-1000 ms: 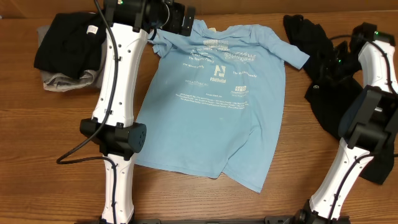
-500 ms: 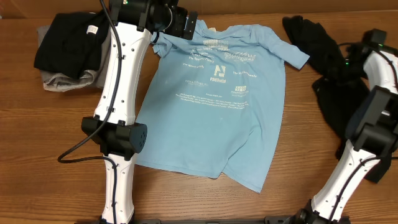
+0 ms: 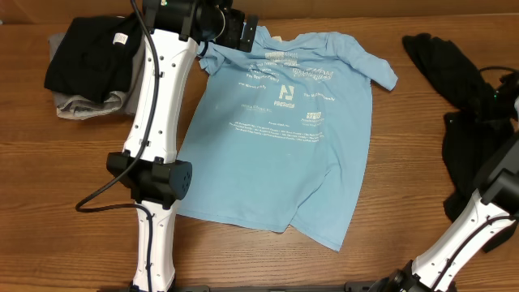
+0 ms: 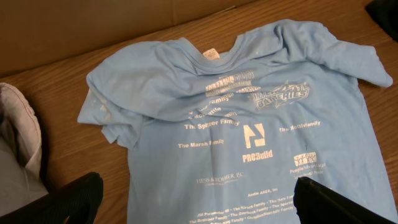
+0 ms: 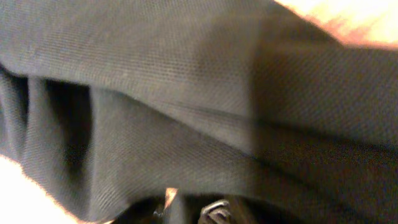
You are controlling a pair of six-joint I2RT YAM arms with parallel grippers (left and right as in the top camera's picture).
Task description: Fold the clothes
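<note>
**Black garment hauled off to the right, blue shirt now clear**

Change: the black garment sat bunched right against the blue T-shirt at its right sleeve a second ago. Now it is dragged toward the right table edge, with bare table between the two. The right arm swung out the same way and is half out of the overhead view. The shirt body didn't move, and the sleeve tip barely shifted. The left arm has held its place the whole time.

Meaning: I'd say this clears the working area. The blue shirt lies alone, spread flat, print up, collar at the far side, so folding can start on it. No fold made yet. The left sleeve is crumpled under itself and probably needs smoothing first.

Grippers: the left gripper is spread wide with nothing in it, hovering over the shirt's collar and left sleeve end. In its wrist view the shirt fills the space between the two fingers, below them, not touched. The right gripper can't be read. Its wrist view is just black cloth pressed up against the lens, so whether it is gripping or letting go I can't tell.

A folded stack of black and grey clothes sits at the far left, well apart from the shirt.
</note>
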